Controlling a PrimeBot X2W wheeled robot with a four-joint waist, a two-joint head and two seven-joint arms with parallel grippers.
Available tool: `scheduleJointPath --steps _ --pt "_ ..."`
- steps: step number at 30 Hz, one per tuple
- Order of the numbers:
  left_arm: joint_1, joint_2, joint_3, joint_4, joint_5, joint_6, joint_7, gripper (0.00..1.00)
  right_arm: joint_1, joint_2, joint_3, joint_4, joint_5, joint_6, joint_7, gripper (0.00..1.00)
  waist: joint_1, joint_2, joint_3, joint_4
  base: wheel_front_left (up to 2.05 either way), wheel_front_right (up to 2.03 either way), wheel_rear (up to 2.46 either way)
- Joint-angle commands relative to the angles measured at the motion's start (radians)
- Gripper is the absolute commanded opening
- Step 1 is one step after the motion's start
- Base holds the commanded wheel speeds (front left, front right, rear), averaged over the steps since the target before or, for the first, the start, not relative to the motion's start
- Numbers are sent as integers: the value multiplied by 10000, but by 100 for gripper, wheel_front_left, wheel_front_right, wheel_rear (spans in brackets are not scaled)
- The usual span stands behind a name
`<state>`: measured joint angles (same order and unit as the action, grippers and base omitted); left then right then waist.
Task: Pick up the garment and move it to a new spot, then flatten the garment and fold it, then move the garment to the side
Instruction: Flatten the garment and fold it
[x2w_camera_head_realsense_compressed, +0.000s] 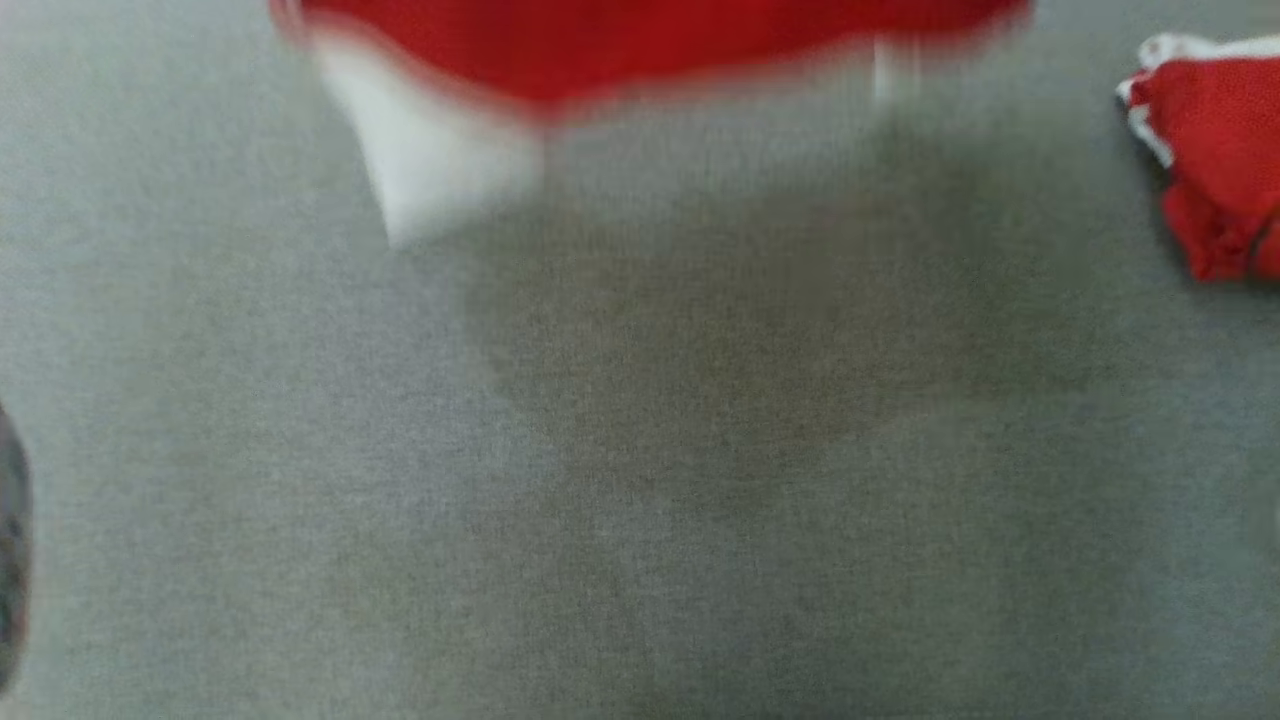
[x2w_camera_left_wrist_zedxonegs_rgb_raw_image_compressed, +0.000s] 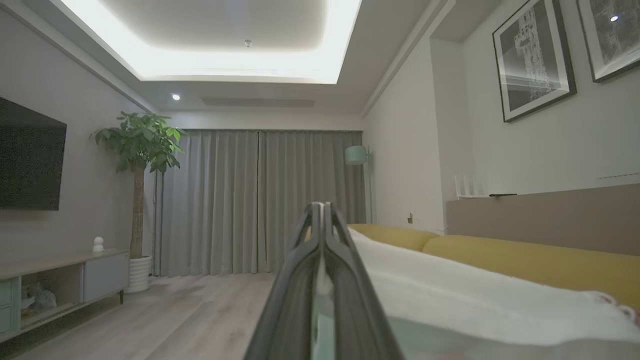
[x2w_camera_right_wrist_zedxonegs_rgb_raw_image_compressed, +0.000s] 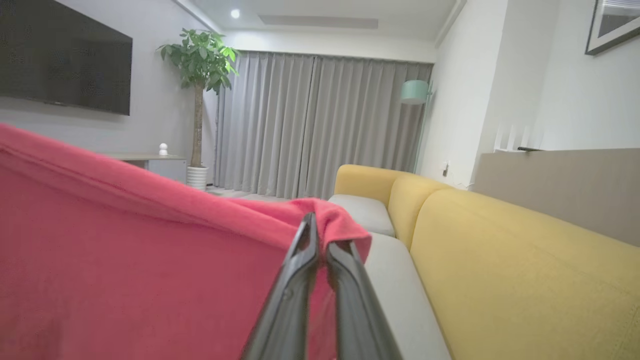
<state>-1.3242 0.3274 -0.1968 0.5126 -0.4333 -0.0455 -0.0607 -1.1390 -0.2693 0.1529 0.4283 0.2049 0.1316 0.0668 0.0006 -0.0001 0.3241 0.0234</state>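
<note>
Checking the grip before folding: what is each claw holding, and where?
Right claw pinches the red garment's folded edge; left claw seems to grip its white part.

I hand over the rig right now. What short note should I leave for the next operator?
Left gripper: shut, seemingly on the garment by its white part.
Right gripper: shut on the garment's red edge.
Garment: held up over the grey surface, blurred in the head view. A second, crumpled red cloth lies at the right.
Done: pick-up.
Left: set it down at a new spot, flatten, fold, move aside.
</note>
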Motion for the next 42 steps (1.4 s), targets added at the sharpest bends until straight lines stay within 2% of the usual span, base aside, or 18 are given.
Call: scheduleJointPath --steps 1,5,9,15,20,26,34,42 --pt "-711 516 294 83 98 -25 -289 0 -552 57 -28 194 -158 -9 -389 0 -6 1 512 5 0 0 0" --pt "-1823 393 124 1407 308 -248 -1251 0 -1767 222 -117 1967 -569 -9 -1684 0 -6 1 634 125 0 0 0" --pt "-1740 117 -211 2340 335 -523 -1687 0 -1818 232 -22 3324 -655 -9 -2475 0 -6 1 607 307 0 0 0" --pt "-136 -132 -765 3148 335 -759 -1960 0 -628 162 695 4767 -179 -9 -2758 0 -6 1 344 512 0 0 0" --pt "1827 -191 -1177 3321 265 -826 -2003 0 737 10 1873 5601 533 -9 -2251 0 -6 1 -145 645 0 0 0" --pt "4026 -135 -1912 3035 108 -846 -2008 0 2175 -614 3488 5649 1642 -9 -1392 0 -6 1 -925 796 0 0 0" --pt "5991 429 -3028 2264 -501 -849 -1634 0 3760 -1868 5491 4428 3323 -9 -388 0 -6 1 -1988 858 0 0 0" --pt "7501 1044 -3502 1061 -749 -845 -875 0 4843 -2750 6598 3339 4512 -9 28 0 -6 1 -2808 787 0 0 0"
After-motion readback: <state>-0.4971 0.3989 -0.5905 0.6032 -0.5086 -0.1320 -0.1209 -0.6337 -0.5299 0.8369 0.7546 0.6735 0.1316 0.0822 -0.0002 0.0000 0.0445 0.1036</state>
